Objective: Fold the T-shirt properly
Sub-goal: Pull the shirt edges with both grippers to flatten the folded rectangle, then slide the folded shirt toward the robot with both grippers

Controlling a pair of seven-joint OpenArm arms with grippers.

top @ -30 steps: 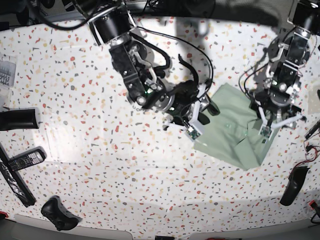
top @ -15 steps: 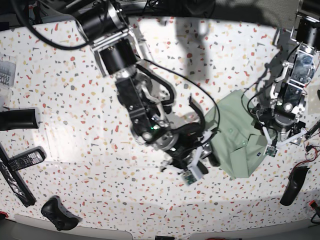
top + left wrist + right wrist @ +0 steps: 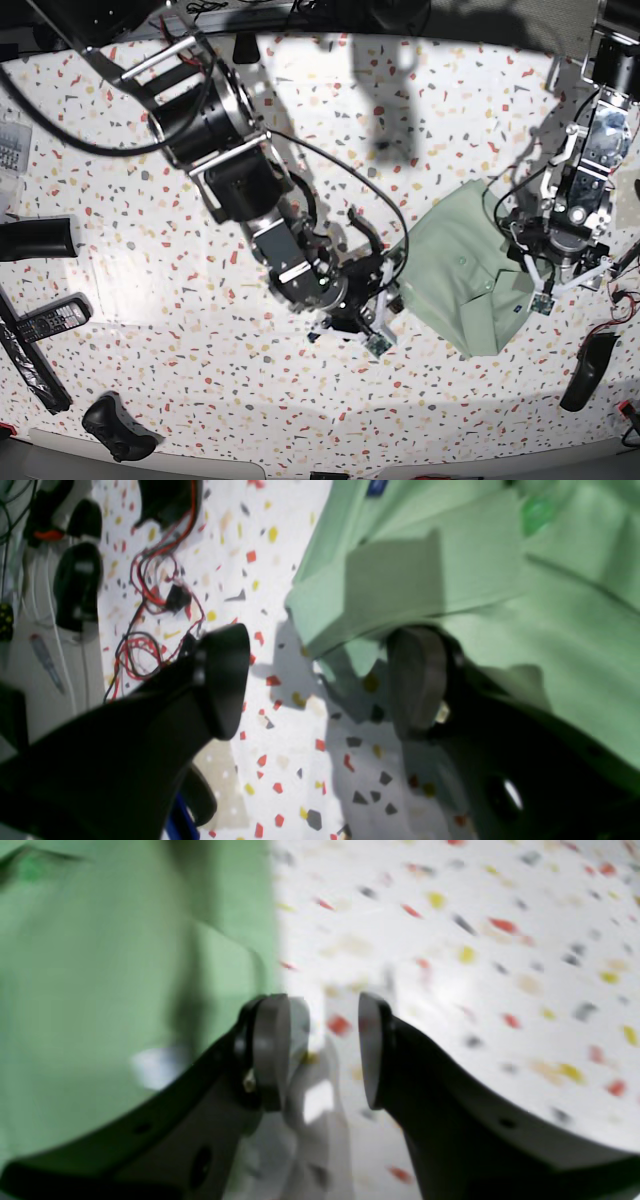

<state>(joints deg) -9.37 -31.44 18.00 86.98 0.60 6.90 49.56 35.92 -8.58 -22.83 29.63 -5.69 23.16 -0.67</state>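
Observation:
The T-shirt [image 3: 462, 277] lies folded into a compact pale green shape right of the table's middle, collar and buttons facing up. My left gripper [image 3: 560, 272] hovers at its right edge. In the left wrist view that gripper [image 3: 320, 680] is open wide, one finger [image 3: 417, 680] over the T-shirt's [image 3: 500, 580] edge, the other over bare table. My right gripper [image 3: 388, 308] sits just off the shirt's left edge. In the right wrist view it [image 3: 317, 1050] stands open with only table between the pads, the T-shirt [image 3: 100, 990] to its left.
A tangle of red wires [image 3: 150, 605] and a black device [image 3: 588, 372] lie to the right of the shirt. At the left edge are a black cylinder [image 3: 40, 240], remote controls [image 3: 50, 320] and a game controller [image 3: 118, 428]. The terrazzo table [image 3: 200, 380] spreads around.
The shirt has gone from a flatter diamond to a smaller folded shape with the collar up. My right arm swung toward the table's front, off the shirt. The left gripper shifted slightly right.

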